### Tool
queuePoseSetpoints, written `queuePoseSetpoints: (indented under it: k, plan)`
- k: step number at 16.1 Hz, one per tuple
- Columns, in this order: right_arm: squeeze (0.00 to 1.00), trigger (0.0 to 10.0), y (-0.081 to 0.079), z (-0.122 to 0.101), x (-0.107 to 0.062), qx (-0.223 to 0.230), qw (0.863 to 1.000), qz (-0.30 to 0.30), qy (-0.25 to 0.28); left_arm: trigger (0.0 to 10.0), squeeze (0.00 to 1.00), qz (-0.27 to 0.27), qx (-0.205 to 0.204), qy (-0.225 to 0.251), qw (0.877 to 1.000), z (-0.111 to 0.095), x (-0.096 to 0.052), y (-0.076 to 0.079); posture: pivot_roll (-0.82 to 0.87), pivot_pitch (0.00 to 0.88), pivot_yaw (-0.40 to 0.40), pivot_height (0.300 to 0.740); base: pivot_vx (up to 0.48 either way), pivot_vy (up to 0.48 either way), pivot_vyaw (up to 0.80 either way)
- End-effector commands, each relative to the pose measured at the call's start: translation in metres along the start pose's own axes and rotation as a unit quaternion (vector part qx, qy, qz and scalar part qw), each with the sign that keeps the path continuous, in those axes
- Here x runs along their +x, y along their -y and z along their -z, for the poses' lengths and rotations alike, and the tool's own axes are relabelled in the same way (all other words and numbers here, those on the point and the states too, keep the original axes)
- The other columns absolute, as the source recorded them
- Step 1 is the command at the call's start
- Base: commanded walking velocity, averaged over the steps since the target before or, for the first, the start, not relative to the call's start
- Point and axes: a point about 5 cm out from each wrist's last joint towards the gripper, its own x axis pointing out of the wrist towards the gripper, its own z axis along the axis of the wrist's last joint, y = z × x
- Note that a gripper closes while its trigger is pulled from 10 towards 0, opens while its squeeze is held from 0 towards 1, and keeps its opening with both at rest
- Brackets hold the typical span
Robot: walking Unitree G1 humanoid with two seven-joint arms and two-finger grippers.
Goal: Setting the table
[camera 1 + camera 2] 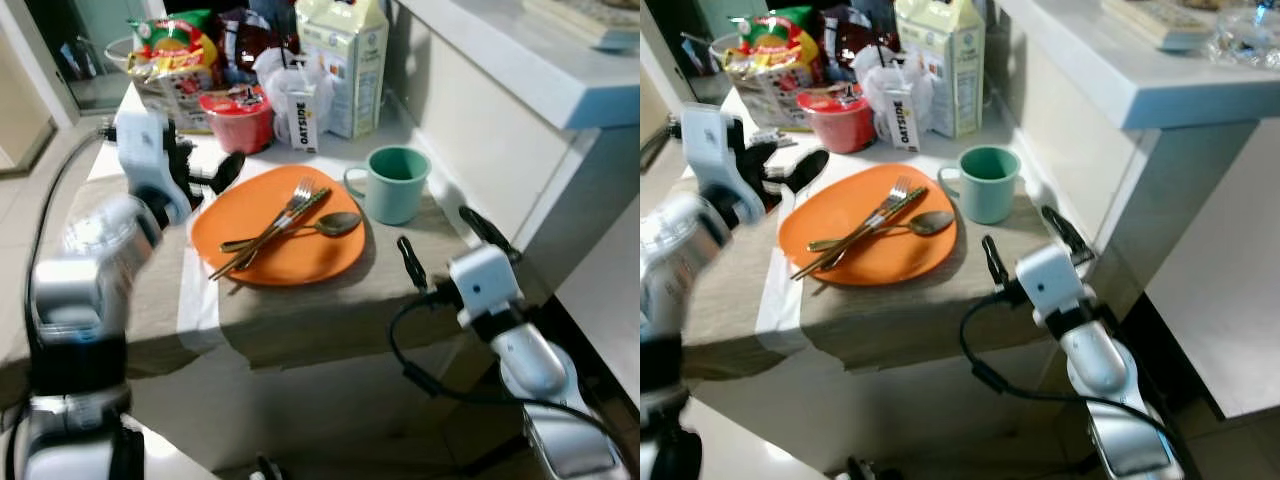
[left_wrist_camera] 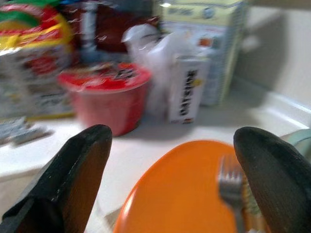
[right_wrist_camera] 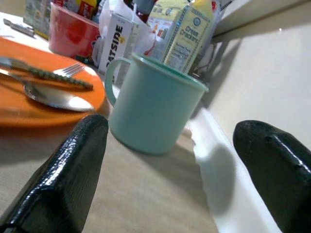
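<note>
On the bench (image 1: 320,300) an orange plate (image 1: 260,245) sits on a beige cloth (image 1: 160,290), carrying a fork (image 1: 296,198), a spoon (image 1: 330,224) and a pair of chopsticks (image 1: 262,237) laid across it. A teal mug (image 1: 396,184) stands just beside the plate at its 3 o'clock, handle turned toward the plate. Behind the plate, at its 12 o'clock, a small white carton (image 1: 303,118) reads "OATSIDE" down its side, with a red instant-noodle cup (image 1: 238,118) to its left and a colourful snack bag (image 1: 172,55) farther back. The tall pale carton (image 3: 188,33) at the mug's 12 o'clock shows the words "Cream Crackers" in the right wrist view, which the blurrier head views do not let one read. The left claw (image 1: 222,175) hovers open at the plate's 10 o'clock edge, its fingers (image 2: 73,179) spread wide with the plate rim and the fork tines between them in the left wrist view. The right claw (image 1: 440,245) hangs open just off the bench's near edge, at the mug's 5 o'clock, fingers (image 3: 68,179) apart and gripping nothing; its wrist view frames the mug between them, standing on the cloth near a white wall (image 3: 262,82).
</note>
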Motion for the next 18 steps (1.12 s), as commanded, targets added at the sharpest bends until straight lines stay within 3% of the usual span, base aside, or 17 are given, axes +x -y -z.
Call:
queuePoseSetpoints:
  k: [1, 5, 6, 9, 10, 14, 18]
  plan:
    - [0.00, 10.0, 0.001, 0.000, -0.003, -0.009, 1.000, 0.004, 0.003, 10.0, 0.00, 0.034, -0.009, -0.018, 0.999, -0.005, 0.004, 0.003, -0.13, 0.044, 0.098, 0.740, 0.000, 0.000, 0.00]
    - [0.00, 10.0, -0.003, -0.001, -0.007, -0.013, 1.000, 0.013, 0.016, 10.0, 0.00, 0.104, -0.003, -0.066, 0.992, -0.018, 0.004, 0.007, -0.12, 0.061, 0.115, 0.740, 0.000, 0.000, 0.00]
    - [0.00, 10.0, -0.004, -0.002, -0.005, -0.010, 1.000, 0.018, 0.021, 10.0, 0.00, 0.124, -0.003, -0.102, 0.987, -0.014, 0.001, 0.006, -0.12, 0.067, 0.123, 0.740, 0.000, 0.000, 0.00]
    - [0.00, 10.0, -0.003, -0.007, -0.001, -0.005, 0.999, 0.027, 0.028, 10.0, 0.00, 0.131, -0.003, -0.152, 0.980, 0.003, -0.002, 0.000, -0.11, 0.080, 0.129, 0.740, 0.000, 0.000, 0.00]
    - [0.00, 10.0, 0.000, -0.010, 0.002, -0.002, 0.999, 0.034, 0.033, 10.0, 0.00, 0.146, -0.005, -0.173, 0.974, 0.012, -0.005, 0.005, -0.11, 0.086, 0.132, 0.740, 0.000, 0.000, 0.00]
    - [0.00, 10.0, 0.004, -0.009, 0.006, -0.006, 0.999, 0.043, 0.030, 10.0, 0.00, 0.177, -0.007, -0.212, 0.961, 0.013, -0.018, 0.013, -0.10, 0.101, 0.147, 0.740, 0.000, 0.000, 0.00]
    - [0.00, 10.0, 0.000, -0.009, 0.007, -0.001, 0.999, 0.043, 0.029, 10.0, 0.00, 0.181, -0.013, -0.227, 0.957, 0.021, -0.024, 0.016, -0.09, 0.105, 0.148, 0.740, 0.000, 0.000, 0.00]
